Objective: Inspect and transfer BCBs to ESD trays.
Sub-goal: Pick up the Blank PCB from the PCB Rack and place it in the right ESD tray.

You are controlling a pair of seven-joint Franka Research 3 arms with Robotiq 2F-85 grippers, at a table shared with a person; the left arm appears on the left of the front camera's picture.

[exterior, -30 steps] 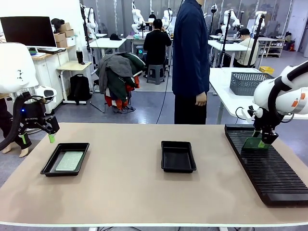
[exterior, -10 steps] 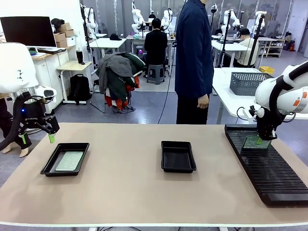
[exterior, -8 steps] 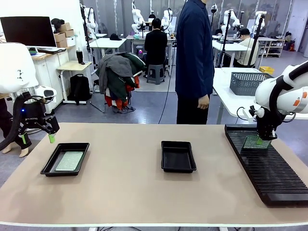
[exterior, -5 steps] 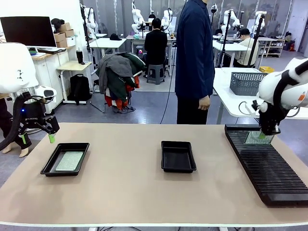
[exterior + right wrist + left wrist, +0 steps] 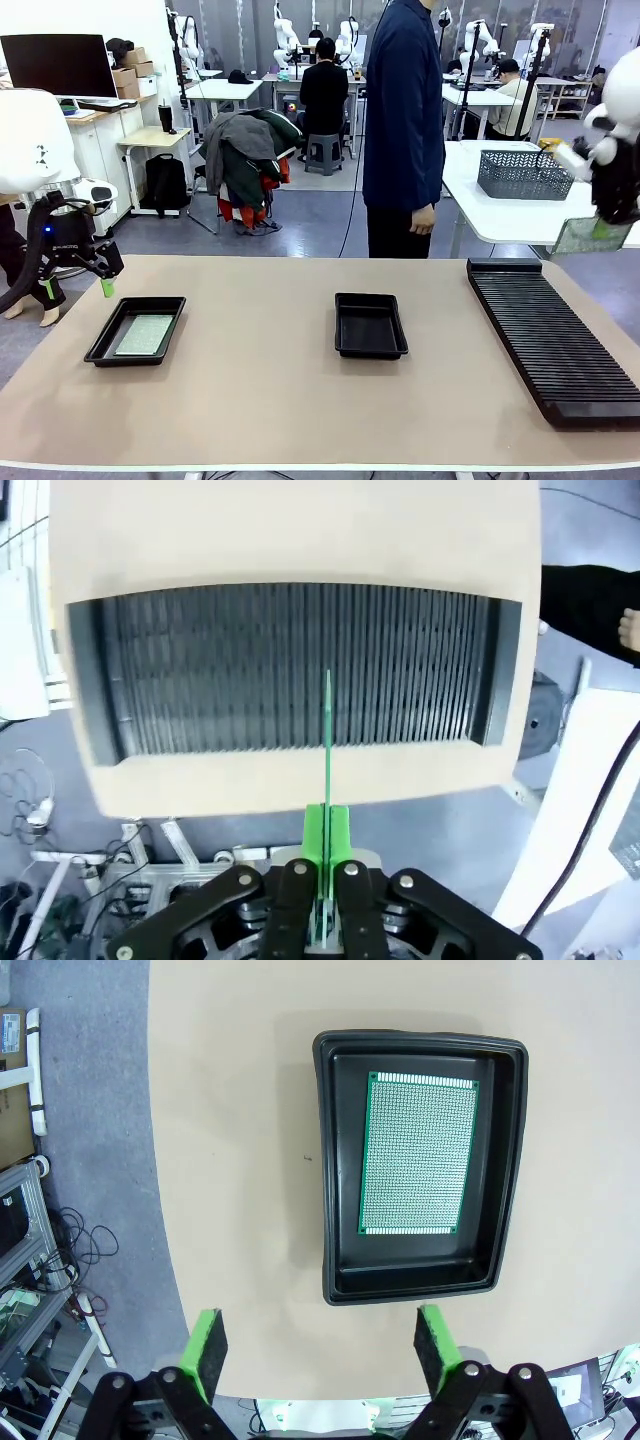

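Observation:
My right gripper (image 5: 604, 228) hangs high at the far right, shut on a BCB (image 5: 588, 236) held well above the black slotted rack (image 5: 545, 335). In the right wrist view that BCB (image 5: 327, 735) shows edge-on between the shut green fingers (image 5: 326, 830), with the rack (image 5: 300, 670) far below. Another BCB (image 5: 145, 334) lies flat in the left ESD tray (image 5: 100, 345). The middle ESD tray (image 5: 370, 348) holds nothing. My left gripper (image 5: 77, 288) hovers open above and behind the left tray. Its wrist view looks down on that tray (image 5: 325, 1160) and board (image 5: 418, 1152) between the spread fingers (image 5: 320, 1348).
A person in dark blue (image 5: 400, 120) stands at the table's far edge, one hand hanging down. A grey mesh basket (image 5: 522, 172) sits on the white table behind the rack. Bare tan tabletop lies between the trays and along the front.
My right gripper has lifted the BCB off the rack, carrying it up and to the right. The left arm has stayed still.

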